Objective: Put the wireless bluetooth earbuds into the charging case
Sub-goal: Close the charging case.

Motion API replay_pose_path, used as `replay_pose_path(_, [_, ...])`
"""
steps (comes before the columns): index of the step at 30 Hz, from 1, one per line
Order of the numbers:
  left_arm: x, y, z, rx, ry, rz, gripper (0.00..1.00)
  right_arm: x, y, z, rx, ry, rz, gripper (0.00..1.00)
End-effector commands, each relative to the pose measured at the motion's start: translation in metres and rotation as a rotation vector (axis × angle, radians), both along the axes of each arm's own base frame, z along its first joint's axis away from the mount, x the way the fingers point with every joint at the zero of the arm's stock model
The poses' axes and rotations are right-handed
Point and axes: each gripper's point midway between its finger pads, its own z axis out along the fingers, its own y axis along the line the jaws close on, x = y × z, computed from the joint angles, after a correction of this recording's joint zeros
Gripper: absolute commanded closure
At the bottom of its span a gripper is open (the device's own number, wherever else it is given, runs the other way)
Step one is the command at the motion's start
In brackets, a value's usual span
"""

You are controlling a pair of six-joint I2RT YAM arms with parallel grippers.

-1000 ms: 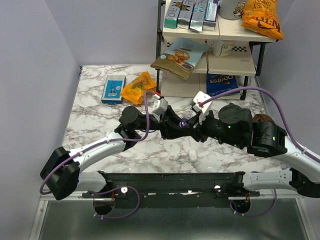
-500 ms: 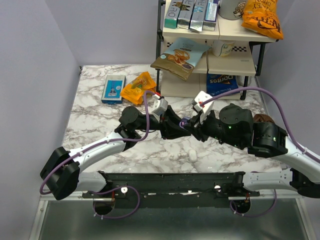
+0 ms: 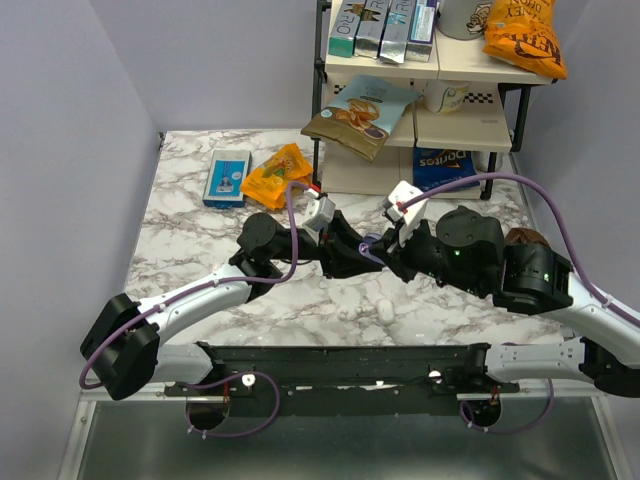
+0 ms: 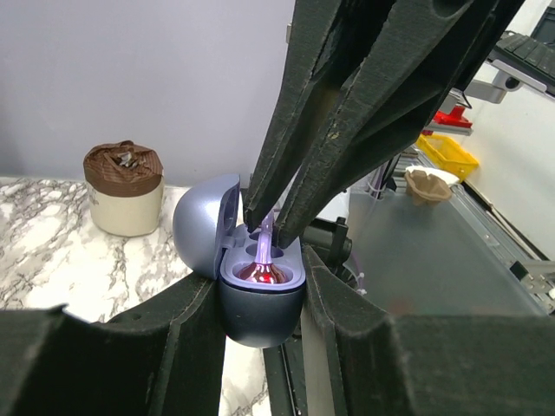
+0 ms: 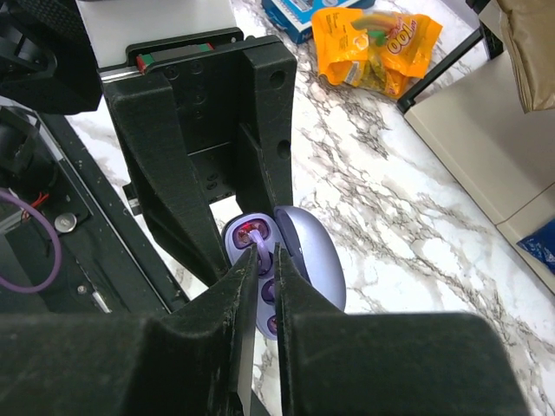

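Because the earbud (image 5: pixel 262 250) is tiny, light and smooth-shelled, the right gripper (image 5: pixel 264 260) takes it by its slim stem, the one part that offers purchase. The fingertips are nearly together on that stem, directly over the open charging case (image 4: pixel 260 303). Such a piece would likely twist or squirt out under a hard squeeze, so a gentle pinch high on the stem looks right, with the bulb left free to find its socket. The case is rigid, rounded and glossy. The left gripper (image 4: pixel 260 282) clamps its lower shell from both sides, with the lid (image 4: pixel 206 221) hinged back, and seems to hold it up off the marble table (image 3: pixel 200 230). Gripping the curved body below the rim leaves the sockets unobstructed — though the case could slip or rotate if pressed down firmly. Whether the second bud is already seated cannot be told.
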Motion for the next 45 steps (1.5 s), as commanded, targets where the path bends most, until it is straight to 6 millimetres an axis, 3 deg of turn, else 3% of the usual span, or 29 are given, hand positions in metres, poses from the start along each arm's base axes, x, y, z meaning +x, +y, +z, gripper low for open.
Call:
replay_pose_path(1, [-0.006, 0.004, 0.018, -0.050, -0.068, -0.012, 1.00, 0.003, -0.002, -0.007, -0.022, 0.007, -0.011, 0.81])
replay_pose_path(3, [-0.006, 0.004, 0.017, -0.048, -0.064, -0.012, 1.00, 0.003, -0.003, -0.006, -0.018, 0.006, -0.010, 0.80])
replay_pose_path(7, [-0.005, 0.003, 0.013, -0.042, -0.064, -0.010, 1.00, 0.000, -0.009, 0.009, 0.037, -0.010, -0.012, 0.57])
replay_pose_path(10, [-0.002, 0.002, 0.007, -0.028, -0.056, 0.005, 1.00, 0.001, -0.018, 0.029, 0.103, -0.039, -0.040, 0.50])
replay_pose_path(13, [-0.001, 0.003, 0.001, -0.019, -0.052, 0.011, 1.00, 0.018, -0.036, 0.036, 0.105, -0.079, -0.159, 0.54])
replay_pose_path(19, [-0.009, 0.008, -0.001, -0.044, -0.097, 0.016, 1.00, 0.043, -0.050, 0.007, 0.064, 0.013, -0.291, 0.71])
replay_pose_path(26, [-0.009, 0.007, 0.000, -0.041, -0.112, 0.035, 1.00, 0.030, -0.019, -0.021, 0.029, 0.108, -0.142, 0.73])
replay_pose_path(38, [0.000, 0.005, 0.000, -0.043, -0.112, 0.078, 1.00, 0.014, -0.010, -0.021, 0.041, 0.121, -0.030, 0.73])
replay_pose_path(45, [0.003, 0.003, 0.001, -0.037, -0.108, 0.086, 1.00, 0.017, -0.015, -0.021, 0.044, 0.116, -0.059, 0.72])
